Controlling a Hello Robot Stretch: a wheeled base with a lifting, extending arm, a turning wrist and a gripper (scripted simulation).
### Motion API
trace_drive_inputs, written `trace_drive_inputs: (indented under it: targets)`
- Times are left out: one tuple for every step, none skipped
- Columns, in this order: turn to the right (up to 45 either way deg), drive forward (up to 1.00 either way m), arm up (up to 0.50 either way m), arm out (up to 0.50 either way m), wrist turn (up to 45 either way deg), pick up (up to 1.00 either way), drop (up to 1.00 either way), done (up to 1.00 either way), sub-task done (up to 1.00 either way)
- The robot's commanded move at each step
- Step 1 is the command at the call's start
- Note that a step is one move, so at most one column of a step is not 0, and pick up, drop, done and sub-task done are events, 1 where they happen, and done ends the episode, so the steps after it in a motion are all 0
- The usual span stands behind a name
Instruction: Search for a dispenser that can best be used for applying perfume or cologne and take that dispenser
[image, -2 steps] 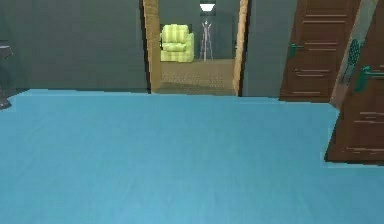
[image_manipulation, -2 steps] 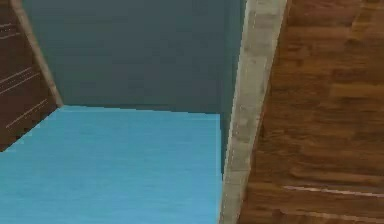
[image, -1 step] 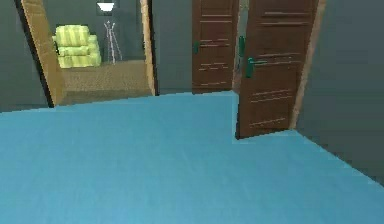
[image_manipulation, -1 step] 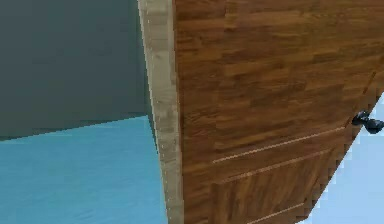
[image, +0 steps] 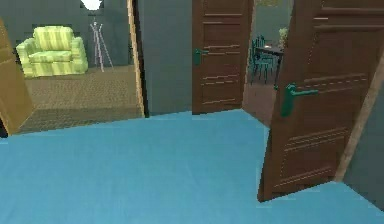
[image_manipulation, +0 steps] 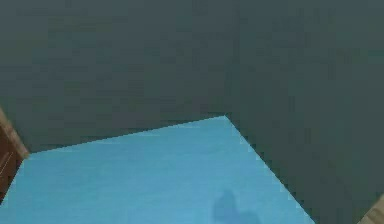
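Observation:
In the forward view a blue floor (image: 150, 165) leads to two doorways. Through the doorway at the left stands a yellow-green striped armchair (image: 52, 50) on a brown carpet, with a tripod floor lamp (image: 97, 35) beside it. Through the gap between two brown doors at the right a dark teal chair (image: 264, 57) stands in another room.
A brown panelled door (image: 320, 95) with a green handle stands ajar at the forward view's right, close by. A second brown door (image: 220, 55) stands farther back. Dark grey walls (image_manipulation: 180, 60) meet in a corner in the arm side view, above blue floor (image_manipulation: 150, 180).

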Motion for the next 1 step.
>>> trace_drive_inputs:
  targets:
    - [0.0, 1.0, 0.0, 0.0, 0.0, 0.0, 0.0, 0.0, 0.0]
